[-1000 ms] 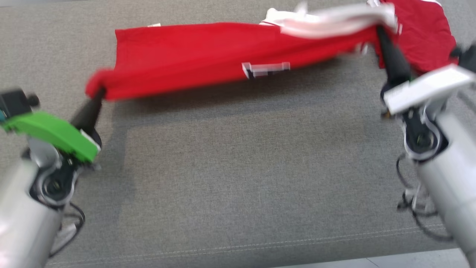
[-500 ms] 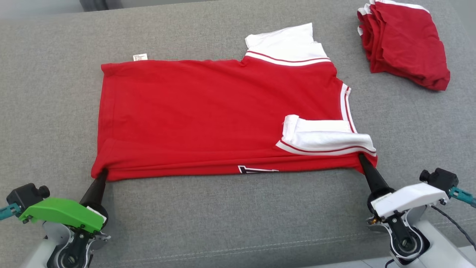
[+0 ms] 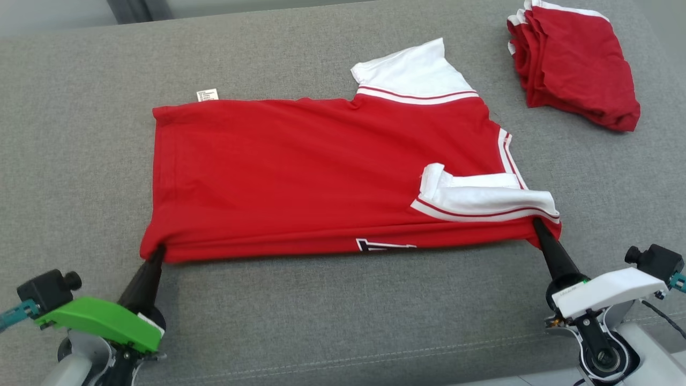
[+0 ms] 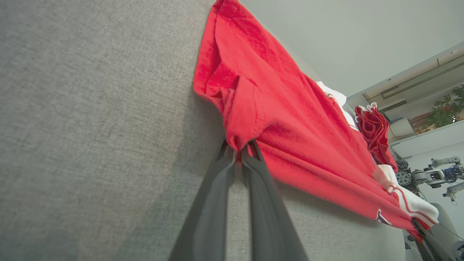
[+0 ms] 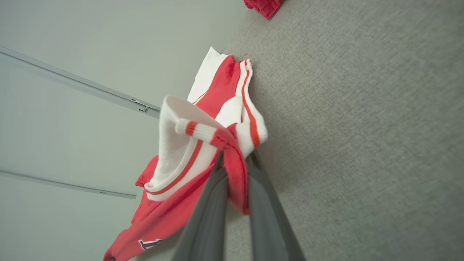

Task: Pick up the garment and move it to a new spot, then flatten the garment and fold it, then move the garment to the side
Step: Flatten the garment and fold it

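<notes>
A red garment with white sleeves lies spread on the grey cushion, folded lengthwise with its near edge doubled. My left gripper is shut on the garment's near left hem corner. My right gripper is shut on the near right corner, just under the folded white sleeve. In the right wrist view the red cloth is pinched between the dark fingers, with the white sleeve bunched above them. A black and white print peeks out at the near fold.
A stack of folded red garments sits at the far right of the cushion. The cushion's front edge with its seam runs just beyond my wrists. A white label sticks out at the garment's far left corner.
Both grippers have drawn the garment toward me and laid it down flat; a second ago it hung stretched and blurred above the cushion. The camera has also shifted.
</notes>
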Tool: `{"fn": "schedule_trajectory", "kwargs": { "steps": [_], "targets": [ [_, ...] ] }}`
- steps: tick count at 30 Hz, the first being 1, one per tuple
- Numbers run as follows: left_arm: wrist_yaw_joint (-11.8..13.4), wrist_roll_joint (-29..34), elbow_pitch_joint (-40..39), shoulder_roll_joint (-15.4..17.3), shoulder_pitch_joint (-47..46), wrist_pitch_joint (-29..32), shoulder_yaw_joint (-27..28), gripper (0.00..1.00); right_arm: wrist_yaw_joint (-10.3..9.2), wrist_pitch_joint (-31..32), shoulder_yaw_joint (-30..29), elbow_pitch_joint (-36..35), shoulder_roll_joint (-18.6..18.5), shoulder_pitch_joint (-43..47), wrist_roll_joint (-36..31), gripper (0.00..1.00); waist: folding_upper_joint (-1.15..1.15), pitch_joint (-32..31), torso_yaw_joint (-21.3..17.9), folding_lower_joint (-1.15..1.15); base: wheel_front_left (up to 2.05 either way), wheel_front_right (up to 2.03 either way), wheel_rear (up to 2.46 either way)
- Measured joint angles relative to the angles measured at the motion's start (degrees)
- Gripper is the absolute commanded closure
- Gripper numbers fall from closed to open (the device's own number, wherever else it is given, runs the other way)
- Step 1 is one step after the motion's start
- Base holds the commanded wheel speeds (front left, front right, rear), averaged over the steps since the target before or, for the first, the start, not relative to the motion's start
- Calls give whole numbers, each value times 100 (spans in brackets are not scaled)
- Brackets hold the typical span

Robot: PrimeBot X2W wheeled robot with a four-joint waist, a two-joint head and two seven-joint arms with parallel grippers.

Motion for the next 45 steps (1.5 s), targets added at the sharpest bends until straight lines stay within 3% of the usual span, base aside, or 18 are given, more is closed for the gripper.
{"fn": "schedule_trajectory", "kwargs": {
  "steps": [5,19,20,21,22,23,24,25,26,27,45],
  "targets": [
    [0,167,168,99,321,48,-265,100,0,-5,230,66,-77,155,-221,100,0,-46,17,0,0,0,0],
    [0,167,135,105,383,37,-276,100,-1,-7,399,185,-159,318,-305,100,0,-156,93,0,0,0,0],
    [0,167,125,105,385,36,-276,100,-1,-7,403,185,-168,317,-305,95,0,-158,95,0,0,0,0],
    [0,167,118,104,387,19,-276,100,-1,-7,408,185,-174,317,-307,76,0,-160,96,0,0,0,0],
    [0,167,112,103,394,18,-275,100,-1,-7,414,185,-177,317,-307,67,0,-162,97,0,0,0,0],
    [1,167,113,102,404,16,-276,77,-2,-8,419,193,-181,317,-310,56,0,-164,98,0,0,0,0],
    [1,167,116,103,410,13,-275,58,-7,-38,417,213,-197,317,-314,25,0,-166,98,0,0,0,0],
    [2,167,120,107,414,13,-275,33,-7,-56,415,230,-227,318,-314,0,0,-168,99,0,0,0,0],
    [2,167,120,107,418,12,-275,5,-7,-56,410,244,-256,318,-315,0,0,-170,100,0,0,0,0],
    [2,167,118,107,421,4,-272,0,-7,-57,405,260,-270,318,-321,0,0,-173,101,0,0,0,0],
    [175,890,-14,432,420,-152,-146,0,-7,-58,-52,133,-244,275,-714,0,0,-223,143,0,0,0,0]
  ]
}}
